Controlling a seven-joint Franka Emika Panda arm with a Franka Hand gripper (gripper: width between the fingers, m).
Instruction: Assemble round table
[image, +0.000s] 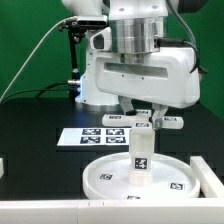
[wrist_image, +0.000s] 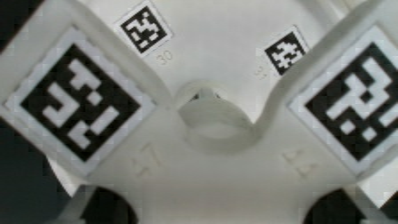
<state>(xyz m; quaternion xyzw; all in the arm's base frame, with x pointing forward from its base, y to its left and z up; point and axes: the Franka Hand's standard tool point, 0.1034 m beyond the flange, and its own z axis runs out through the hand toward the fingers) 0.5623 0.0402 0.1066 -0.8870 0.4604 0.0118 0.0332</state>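
On the black surface (image: 30, 140), the rimmed round disc (image: 100, 180) lies flat, the post (image: 141, 160) upright at its centre and the cross-shaped foot (image: 176, 122) atop it. Probably only fastening that foot remains. The arm hangs vertically, its end effector (image: 148, 116) straddling the foot. I cannot tell whether it is gripping.

Under the gripper (image: 143, 113), the foot (wrist_image: 199, 130) ran off the wrist view's edges and the post (image: 141, 152) showed between its arms; blurred fingertips (wrist_image: 103, 206) left the grip unclear.
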